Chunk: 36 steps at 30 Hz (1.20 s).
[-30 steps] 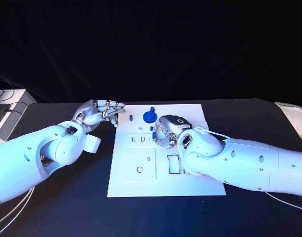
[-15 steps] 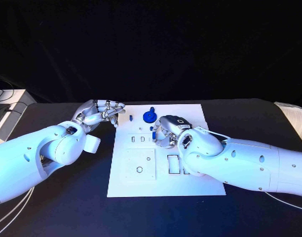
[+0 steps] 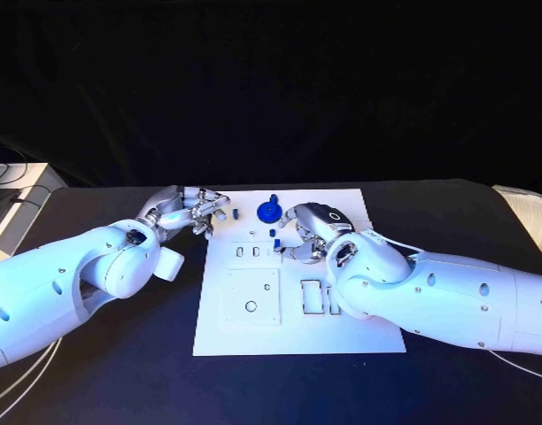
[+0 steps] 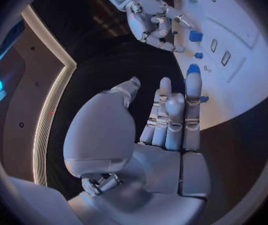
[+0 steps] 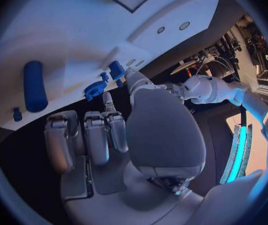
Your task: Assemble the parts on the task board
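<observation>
The left hand (image 3: 184, 210) hovers at the far left corner of the task board (image 3: 348, 332), its fingers (image 4: 171, 116) straight and close together with the thumb set apart, holding nothing. In the left wrist view those fingertips reach over the board's edge, and one small blue piece (image 4: 193, 69) shows just past them; whether they touch it cannot be told. The right hand (image 3: 307, 232) sits over the middle of the board's far half, its fingers (image 5: 96, 137) curled down toward the white surface and its thumb stretched out to a small blue block on the board, with no part seen in its grasp. Just beside this hand, toward the far edge, lies the round blue part (image 3: 268, 211) with a small knob on its far side; the right wrist view shows it as a toothed blue disc just beyond the fingertips. A blue cylinder (image 5: 34, 85) lies flat on the board, apart from the hand. The board lies flat in the middle of the black desk (image 3: 118, 372).
</observation>
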Tool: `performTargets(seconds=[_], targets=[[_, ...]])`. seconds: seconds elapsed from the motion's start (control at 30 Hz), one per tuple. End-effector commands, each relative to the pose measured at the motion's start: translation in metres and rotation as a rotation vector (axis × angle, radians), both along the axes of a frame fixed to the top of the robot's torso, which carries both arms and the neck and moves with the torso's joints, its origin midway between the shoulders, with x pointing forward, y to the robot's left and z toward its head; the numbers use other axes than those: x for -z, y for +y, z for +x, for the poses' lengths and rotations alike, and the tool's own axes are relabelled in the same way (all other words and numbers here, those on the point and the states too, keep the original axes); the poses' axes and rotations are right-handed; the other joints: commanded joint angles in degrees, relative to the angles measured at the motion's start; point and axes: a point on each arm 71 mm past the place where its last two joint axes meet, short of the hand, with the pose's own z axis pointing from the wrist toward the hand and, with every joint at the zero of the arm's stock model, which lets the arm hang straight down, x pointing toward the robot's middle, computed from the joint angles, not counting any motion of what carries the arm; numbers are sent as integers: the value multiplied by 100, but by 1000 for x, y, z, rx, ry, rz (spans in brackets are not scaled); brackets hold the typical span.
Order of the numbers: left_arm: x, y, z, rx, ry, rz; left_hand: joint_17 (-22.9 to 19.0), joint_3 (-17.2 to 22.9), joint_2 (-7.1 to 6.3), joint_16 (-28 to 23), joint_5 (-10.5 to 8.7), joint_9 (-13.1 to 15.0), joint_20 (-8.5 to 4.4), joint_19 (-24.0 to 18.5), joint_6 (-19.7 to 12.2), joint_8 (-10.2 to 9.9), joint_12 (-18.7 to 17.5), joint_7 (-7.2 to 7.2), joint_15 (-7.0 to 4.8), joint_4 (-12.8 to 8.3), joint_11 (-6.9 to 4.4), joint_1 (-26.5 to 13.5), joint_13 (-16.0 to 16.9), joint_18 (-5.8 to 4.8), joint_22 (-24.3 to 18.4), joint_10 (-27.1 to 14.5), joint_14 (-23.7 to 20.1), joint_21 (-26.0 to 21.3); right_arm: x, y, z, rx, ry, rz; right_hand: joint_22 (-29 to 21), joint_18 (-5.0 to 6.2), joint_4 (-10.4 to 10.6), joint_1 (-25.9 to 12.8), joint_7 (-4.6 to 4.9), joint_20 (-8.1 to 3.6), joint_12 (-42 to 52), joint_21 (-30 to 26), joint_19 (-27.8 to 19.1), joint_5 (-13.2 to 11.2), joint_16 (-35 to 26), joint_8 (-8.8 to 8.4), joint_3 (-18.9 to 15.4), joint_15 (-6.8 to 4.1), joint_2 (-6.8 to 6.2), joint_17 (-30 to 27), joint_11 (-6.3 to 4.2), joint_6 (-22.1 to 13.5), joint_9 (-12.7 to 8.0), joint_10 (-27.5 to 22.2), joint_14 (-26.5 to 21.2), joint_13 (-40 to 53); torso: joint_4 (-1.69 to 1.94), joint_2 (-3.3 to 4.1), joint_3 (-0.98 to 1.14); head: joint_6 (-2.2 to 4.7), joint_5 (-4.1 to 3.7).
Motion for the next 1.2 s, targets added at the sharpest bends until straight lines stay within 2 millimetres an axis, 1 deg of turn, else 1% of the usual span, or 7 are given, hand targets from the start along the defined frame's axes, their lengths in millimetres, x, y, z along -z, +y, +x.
performTargets(seconds=[0.03,0.17,0.3,0.43,0.73,0.93,1.2], targets=[[10,-5,-1,22,82,191,702,-140,152,622,14,374,-52,211,-290,672,1507,-57,-8,233,-44,-180,1051,-45,516,-587,306,443,-10,-4,-3,-15,-32,95,1510,-81,74,70,-6,22,-17,35,600,-23,25,-30,-109,28,3,1507,31,-12,-1,190,609,1131,-1,-50,21,11,10],[17,-12,-2,59,137,316,1537,-216,237,1242,1,577,-69,679,-464,1109,2331,-80,-74,243,-109,-438,1511,-214,1388,-662,773,1068,-20,-13,-5,-60,-13,122,1510,-81,74,179,-1,24,-42,35,600,-6,25,-38,-168,31,5,1507,36,-32,-4,159,609,1103,0,-116,43,1,35],[20,-20,-1,88,176,434,2165,-219,287,1652,0,689,-120,1078,-466,1432,3290,-154,-134,248,-183,-499,2461,-342,2128,-113,1112,1556,-34,-27,-5,-77,2,153,1510,-81,81,212,-4,25,-39,35,600,5,25,-24,-169,31,38,1507,34,-12,2,160,609,1105,-1,-185,63,-16,40],[21,-29,4,131,217,566,2541,-26,415,1872,4,709,-192,1359,-351,1582,3859,-246,-209,249,-267,-492,3105,-434,2631,372,1301,1869,-48,-50,3,-41,33,207,1465,-65,77,294,-29,15,-31,-22,571,142,23,43,-119,14,126,1503,12,74,28,166,608,1110,-23,-274,93,-41,50],[15,-58,22,179,250,777,2773,662,161,1993,2,861,-271,1528,-213,1796,4103,-342,-291,244,-355,-709,3380,-500,2986,572,1403,2087,-66,-92,26,70,60,263,1418,-49,70,344,-56,-5,-21,-82,540,291,16,125,-60,-8,143,1478,-13,142,57,176,602,1118,-102,-406,164,-150,108],[11,-73,31,193,257,860,2964,785,96,2097,1,1032,-297,1680,-214,1924,4295,-378,-322,252,-387,-954,3631,-555,3265,750,1477,2234,-66,-101,32,103,83,263,1419,-49,73,348,-58,-12,-15,-80,541,363,17,138,-38,-14,144,1483,-17,127,60,181,603,1123,-106,-445,216,-207,145],[6,-95,41,229,281,968,3067,820,82,2152,-1,1119,-313,1783,-244,1937,4392,-384,-333,261,-395,-1180,3762,-592,3447,837,1514,2331,-63,-105,37,129,116,247,1411,-46,76,341,-55,-15,-26,-92,535,409,15,138,-29,-15,138,1476,-16,102,59,169,601,1111,-109,-466,252,-276,160]])
